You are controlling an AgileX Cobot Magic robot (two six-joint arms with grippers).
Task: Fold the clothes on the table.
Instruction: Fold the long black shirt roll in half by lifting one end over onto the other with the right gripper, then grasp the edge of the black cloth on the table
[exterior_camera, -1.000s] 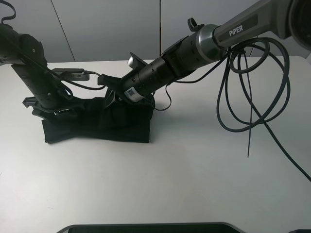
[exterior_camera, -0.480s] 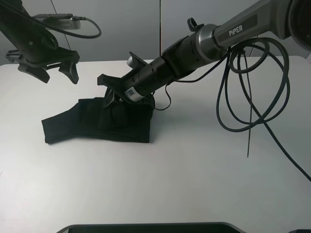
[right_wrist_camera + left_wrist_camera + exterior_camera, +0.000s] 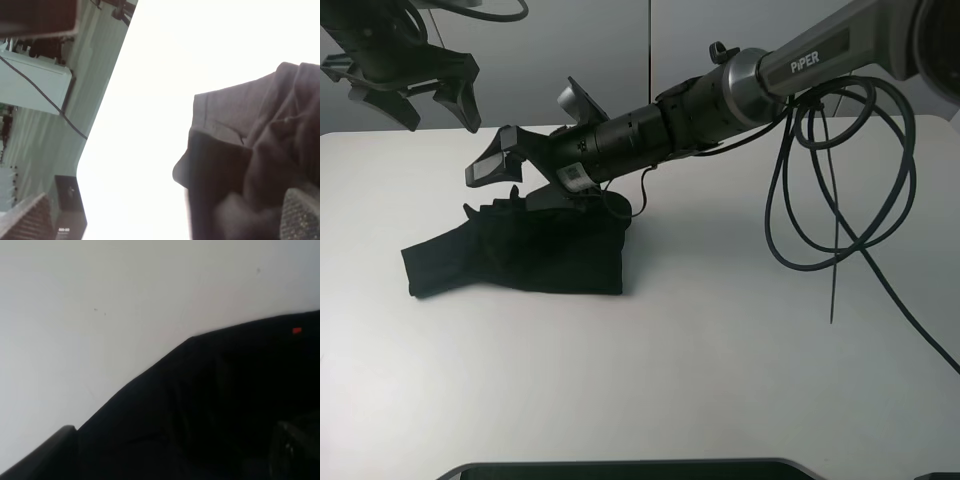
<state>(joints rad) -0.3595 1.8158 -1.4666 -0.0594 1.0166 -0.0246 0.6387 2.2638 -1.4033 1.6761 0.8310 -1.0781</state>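
Tabletop [image 3: 740,340]: white, mostly bare. The only work item sits left of centre.

Right arm [image 3: 720,105] reaches across the middle to the left side, with its cable [image 3: 840,180] hanging in loose loops over the right half, well apart from the cloth.

T-shirt [image 3: 520,255]: a black, crumpled, unfolded heap on the tabletop. The right edge is fairly square. The left end tapers and looks ragged, and the top rear is bunched under the right arm's tip. The right wrist view shows loose rumples with one corner flap not lying flat.

Right gripper [image 3: 515,180]: jaws spread wide with nothing between them, just above the heap's rear edge. I can't tell if the lower finger touches the cloth.

Left gripper [image 3: 418,100]: raised well above the tabletop at far left, jaws spread, empty. Its wrist view looks down on the shirt edge and bare tabletop.

Red print fleck [image 3: 297,330]: shows on the cloth in the left wrist view, so some of the chest print faces outward.

Step, my read: no neat fold is laid and neither gripper has hold of the cloth, so the task is early on.

Next move, my read:
- Spread the cloth flat before folding.
- Spreading it means taking the tapered left end with the left gripper and the bunched rear with the right gripper.
- Keep the right arm's retreat high so it doesn't snag the raised flap.
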